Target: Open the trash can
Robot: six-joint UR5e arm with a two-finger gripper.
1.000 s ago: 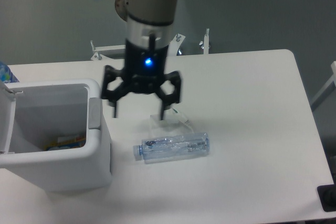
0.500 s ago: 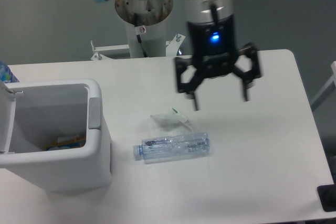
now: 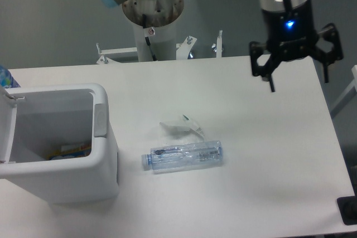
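Observation:
The white trash can [image 3: 106, 185] stands at the table's left front with its lid [image 3: 5, 132] swung up and over to the left edge, so the inside shows. A grey push tab [image 3: 100, 120] sits on its right rim, and some coloured rubbish lies at the bottom. My gripper [image 3: 298, 85] hangs open above the table's far right corner, well away from the trash can, with nothing between its fingers.
A clear plastic bottle [image 3: 182, 156] lies on its side near the table's middle. Just behind it is a crumpled clear wrapper [image 3: 182, 124]. The robot's base column [image 3: 152, 15] rises behind the table's back edge. A blue object [image 3: 4, 76] peeks in at the far left.
My open gripper has swung from beside the trash can's right rim across the table to the far right corner. The trash can's lid has stayed up throughout.

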